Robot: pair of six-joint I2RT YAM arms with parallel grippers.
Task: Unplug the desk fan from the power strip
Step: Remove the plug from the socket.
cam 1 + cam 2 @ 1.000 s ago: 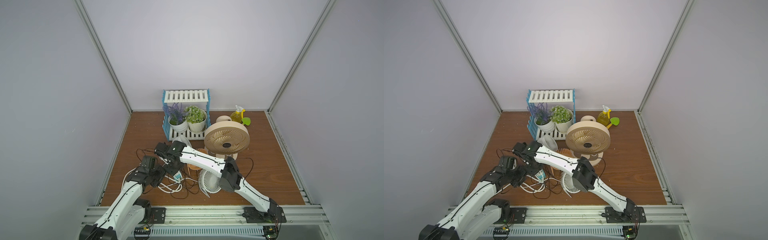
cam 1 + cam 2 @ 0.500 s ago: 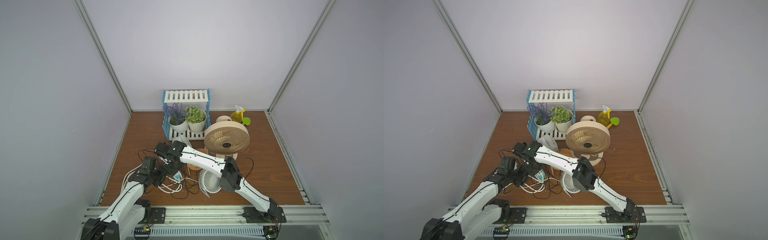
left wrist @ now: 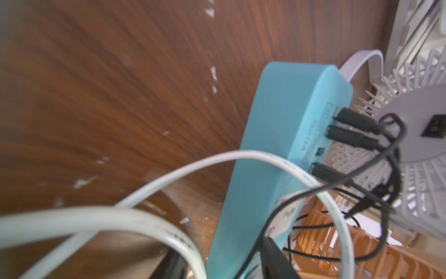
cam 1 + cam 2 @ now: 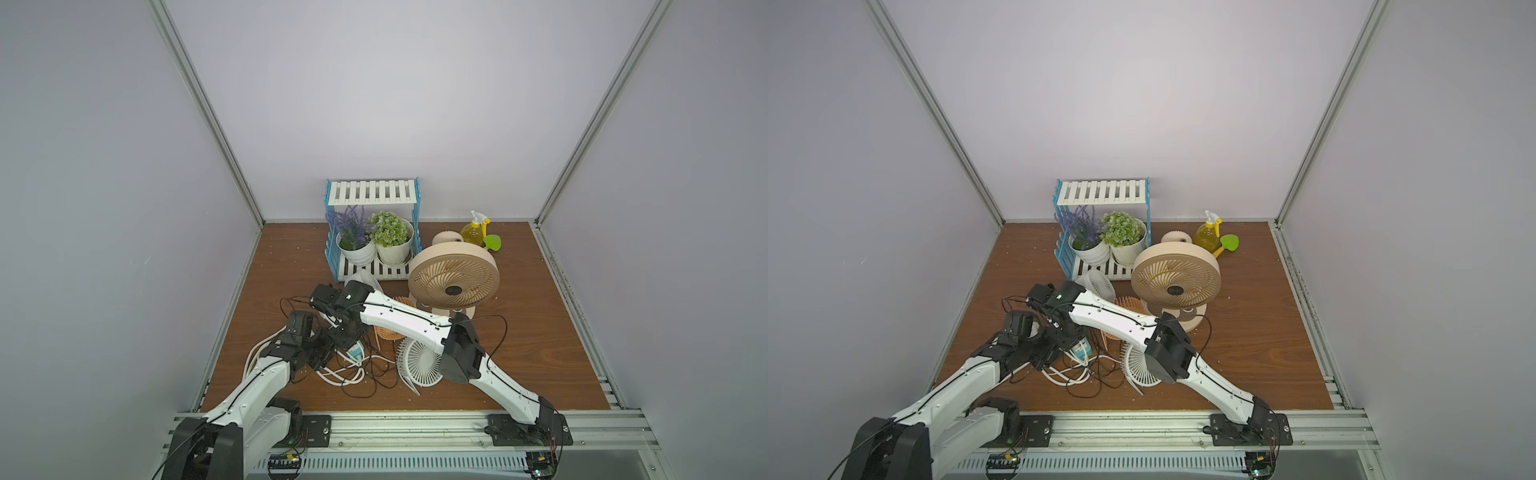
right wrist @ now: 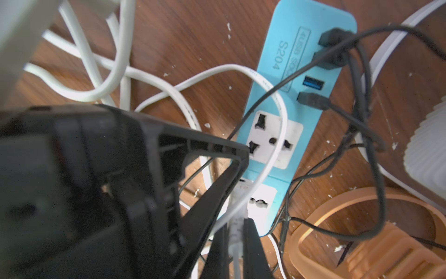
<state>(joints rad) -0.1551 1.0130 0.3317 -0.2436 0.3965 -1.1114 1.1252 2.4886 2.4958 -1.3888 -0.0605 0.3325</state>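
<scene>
In the right wrist view the power strip point(image 5: 284, 72) lay flat on the wooden table point(image 5: 181, 36). Its teal face read "S204" beside a boxed "4USB SOC…", the rest crossed by one of the black cables point(image 5: 363, 79). Three black USB plugs point(image 5: 313, 102) sat in its ports and one blue port point(image 5: 313, 83) stood free. The right gripper point(image 5: 235, 241) was clamped on a white plug, and a thin white cable point(image 5: 265, 166) looped over a socket face point(image 5: 272, 142).

In the left wrist view the strip's embossed lettering was blurred but still read "S204". The left gripper point(image 3: 222, 261) straddled the strip's near end, but I could not tell whether it squeezed. A thick white cord point(image 3: 72, 224) crossed in front, and a white fan point(image 3: 410, 145) lay behind the plugs.

In both top views the grippers hid most of the strip point(image 4: 356, 352) point(image 4: 1079, 348), front-left amid tangled cords. A beige fan point(image 4: 453, 278) stood behind.
</scene>
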